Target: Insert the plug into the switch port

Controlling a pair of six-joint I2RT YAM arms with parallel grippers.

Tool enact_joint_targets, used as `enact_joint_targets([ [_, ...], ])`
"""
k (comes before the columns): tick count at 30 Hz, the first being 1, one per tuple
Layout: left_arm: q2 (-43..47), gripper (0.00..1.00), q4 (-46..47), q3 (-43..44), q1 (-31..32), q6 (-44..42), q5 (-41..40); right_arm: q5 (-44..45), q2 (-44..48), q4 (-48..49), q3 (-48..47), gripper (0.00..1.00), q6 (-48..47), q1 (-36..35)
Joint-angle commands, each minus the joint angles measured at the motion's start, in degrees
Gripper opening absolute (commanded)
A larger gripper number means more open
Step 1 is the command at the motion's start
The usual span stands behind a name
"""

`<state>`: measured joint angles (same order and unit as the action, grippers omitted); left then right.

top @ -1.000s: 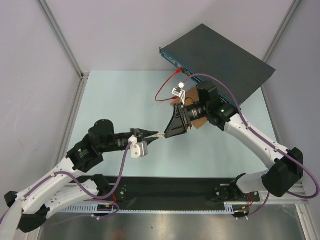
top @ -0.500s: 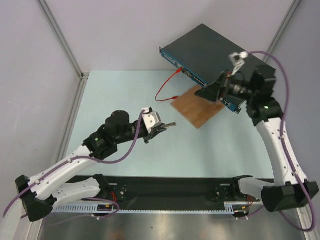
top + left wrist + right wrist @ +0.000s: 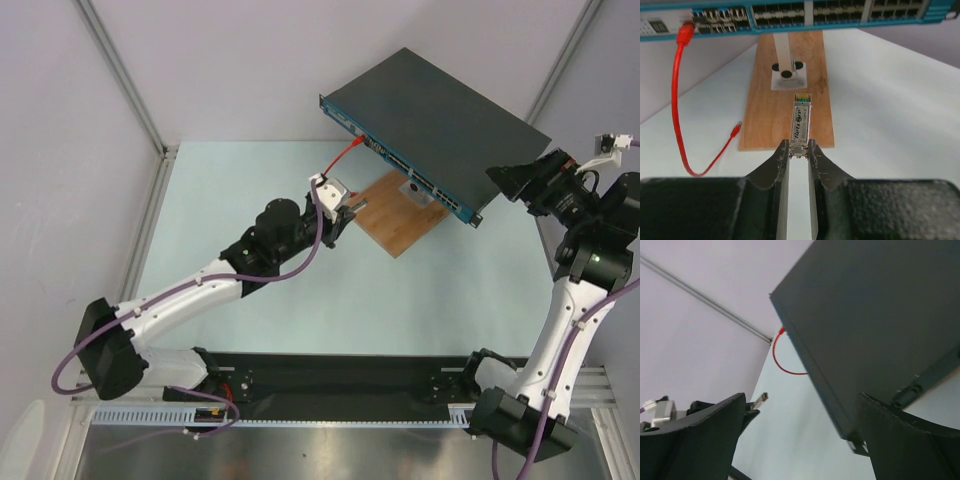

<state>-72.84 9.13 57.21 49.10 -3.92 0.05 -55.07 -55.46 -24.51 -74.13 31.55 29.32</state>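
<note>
Slim silver metal plug (image 3: pixel 801 120) gripped at its rear by left gripper (image 3: pixel 799 148), above brown wooden board (image 3: pixel 765 115), aimed at blue port edge of large flat dark grey-black metal switch (image 3: pixel 840 10), not inserted. Right gripper (image 3: pixel 508 182) spread wide, empty.

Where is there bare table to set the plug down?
Bare table far left, between the wall rail and the red cable; also near right, between the board and the right arm. Crowded under the switch front, around board and cable.
</note>
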Motion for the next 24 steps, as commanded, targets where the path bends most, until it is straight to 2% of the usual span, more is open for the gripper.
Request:
enact_joint_targets([
  [1, -2.4, 0.0, 6.4, 5.8, -0.4, 1.3, -2.2, -3.1, -3.0, -4.1, 2.3, 0.99, 0.6, 2.8],
  [8, -7.9, 0.0, 5.4, 11.4, -2.3, 2.8, -0.6, -5.0, -6.4, -0.8, 9.1, 1.0, 0.3, 2.8],
  [17, -11.9, 0.0, 7.1, 12.0, -3.2, 3.6, -0.7, -6.6, -10.3, 5.1, 14.7, 0.99, 1.0, -0.3],
  [21, -14.3, 0.0, 9.7, 13.2, -3.3, 3.0, -1.6, -7.2, -10.5, 15.3, 18.4, 0.89, 7.0, -2.1],
  [22, -14.8, 0.0, 9.8, 13.7, -3.6, 3.0, -1.5, -7.2, -10.5, 16.3, 18.8, 0.79, 8.0, -2.2],
  [23, -15.7, 0.0, 10.0, 14.3, -3.7, 2.9, -1.5, -7.2, -10.5, 17.2, 19.2, 0.74, 8.5, -2.1],
  [24, -16.2, 0.0, 10.1, 14.8, -3.9, 2.9, -1.4, -7.3, -10.5, 17.1, 19.1, 0.62, 8.3, -2.1],
])
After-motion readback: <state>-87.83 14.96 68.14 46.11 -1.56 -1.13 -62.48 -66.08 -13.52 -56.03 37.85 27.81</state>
